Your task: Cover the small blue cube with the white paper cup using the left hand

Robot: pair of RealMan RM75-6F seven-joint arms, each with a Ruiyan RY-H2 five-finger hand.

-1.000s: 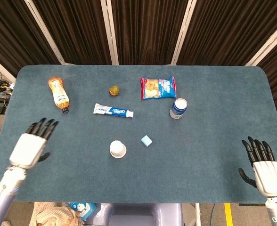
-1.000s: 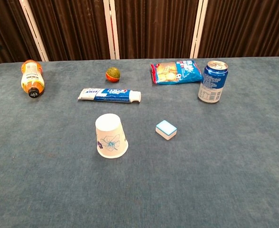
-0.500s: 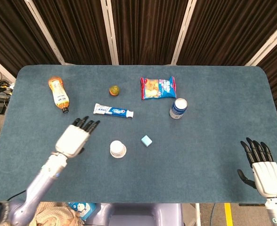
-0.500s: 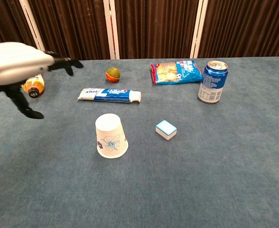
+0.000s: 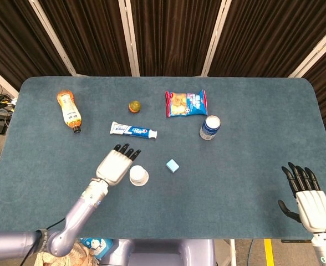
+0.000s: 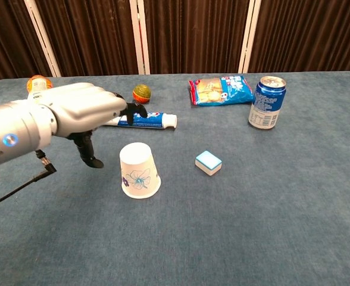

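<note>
White paper cup (image 5: 138, 175) just beside open left hand (image 5: 115, 166)

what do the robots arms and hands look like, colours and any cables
Both the left hand and right hand have white-silver shells over the back and black fingers. The left forearm is silver-grey metal with a small blue round mark, and a thin black cable trails beneath it.

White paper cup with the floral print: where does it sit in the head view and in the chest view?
Head view: white paper cup, upside down, lower centre, just right of the left hand.
Chest view: cup left of centre, hand above-left.
Shared landmark: small blue cube on the cup's right in both.
</note>
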